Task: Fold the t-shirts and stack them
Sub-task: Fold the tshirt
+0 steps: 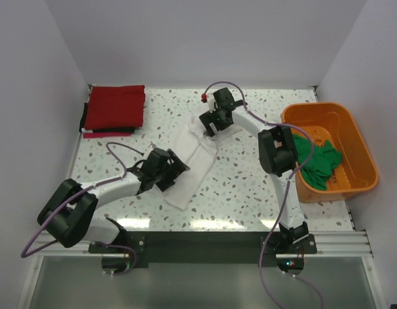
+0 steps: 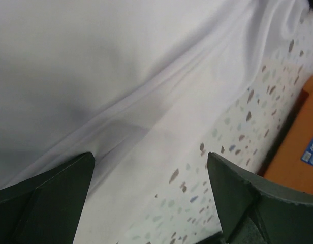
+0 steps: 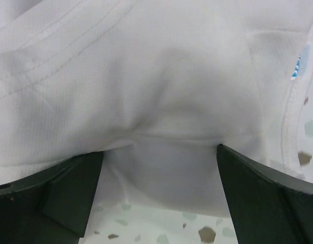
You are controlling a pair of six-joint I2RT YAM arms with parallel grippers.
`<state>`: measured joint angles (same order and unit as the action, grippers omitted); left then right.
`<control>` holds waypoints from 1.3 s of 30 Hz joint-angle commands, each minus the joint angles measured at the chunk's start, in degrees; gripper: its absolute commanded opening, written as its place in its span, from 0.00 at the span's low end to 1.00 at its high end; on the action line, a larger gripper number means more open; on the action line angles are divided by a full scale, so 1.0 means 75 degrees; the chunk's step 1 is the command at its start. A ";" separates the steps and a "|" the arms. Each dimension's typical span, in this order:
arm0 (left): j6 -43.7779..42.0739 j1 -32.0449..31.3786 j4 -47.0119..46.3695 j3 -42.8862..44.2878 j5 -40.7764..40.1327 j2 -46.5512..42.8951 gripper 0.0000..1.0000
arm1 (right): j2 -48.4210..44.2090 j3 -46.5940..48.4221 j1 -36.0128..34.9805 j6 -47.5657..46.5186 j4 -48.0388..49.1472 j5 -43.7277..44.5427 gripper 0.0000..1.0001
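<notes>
One white shirt (image 1: pixel 193 159), a creased strip, lies left of the tub (image 1: pixel 314 107); one red shirt (image 1: pixel 115 106) farther left, one green shirt (image 1: pixel 319 159) inside. Left gripper (image 2: pixel 150 157) and right gripper (image 3: pixel 159 151): both spread.

Worktop: a white slab flecked with grey and brown terrazzo-style speckles (image 1: pixel 237 187), closed in on three sides. A plain matte white back wall (image 1: pixel 205 38) is set along the far edge. Matching plain white side walls are noted at the left edge (image 1: pixel 31 96) and the right edge (image 1: pixel 379 77).

Light: even and diffuse. Soft glare patches are seen on the slab close to the near edge.

Near edge: a flat black mounting rail (image 1: pixel 205 244) is fixed along it, joined toward the near right corner by a silver slotted aluminium bar (image 1: pixel 334 243). Beyond it lies a pale grey-green glassy panel (image 1: pixel 205 283).
</notes>
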<state>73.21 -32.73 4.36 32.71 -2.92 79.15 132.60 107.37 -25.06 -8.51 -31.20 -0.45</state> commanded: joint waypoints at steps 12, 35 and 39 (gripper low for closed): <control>0.1571 -0.2046 0.1176 0.0828 0.0192 0.1867 1.00 | 0.1316 0.2204 -0.0069 -0.2591 0.0012 -0.1172 0.99; -0.0057 -0.2187 0.2757 0.3080 -0.1368 0.0017 1.00 | -0.1670 0.1154 -0.0057 -0.2805 0.1078 -0.0855 0.99; -0.0164 -0.2140 0.4044 0.2975 -0.2187 -0.0719 1.00 | -0.2911 -0.0155 -0.0069 -0.0792 0.0938 -0.0236 0.99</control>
<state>74.32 -48.84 25.43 54.26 -12.75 77.80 119.13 111.13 -25.56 -26.68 -24.36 -4.38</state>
